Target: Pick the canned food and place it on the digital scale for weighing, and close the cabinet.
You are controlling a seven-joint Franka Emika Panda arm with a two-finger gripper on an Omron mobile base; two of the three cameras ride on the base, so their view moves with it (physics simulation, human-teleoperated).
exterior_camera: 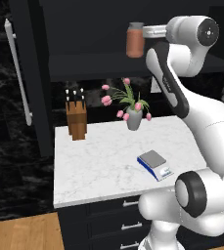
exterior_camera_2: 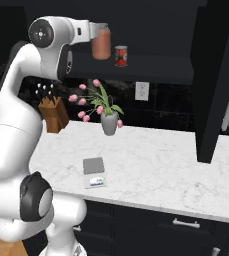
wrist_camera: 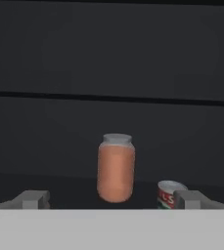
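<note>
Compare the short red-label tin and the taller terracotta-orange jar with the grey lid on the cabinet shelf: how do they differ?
The red-label tin is short and squat; the terracotta-orange jar stands roughly twice as tall. The tin has a printed red and white label and silver rims; the jar is plain orange under a grey lid. In the hand view the jar sits centred between the fingers, the tin off to the right. Both stand upright on the same dark shelf.

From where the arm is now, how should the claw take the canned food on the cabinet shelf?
Grip the canned food across its round side wall, coming in level from the open cabinet front. It stands upright, short, beside the taller orange jar; shift the open claw toward the can so the jar stays outside the fingers.
</note>
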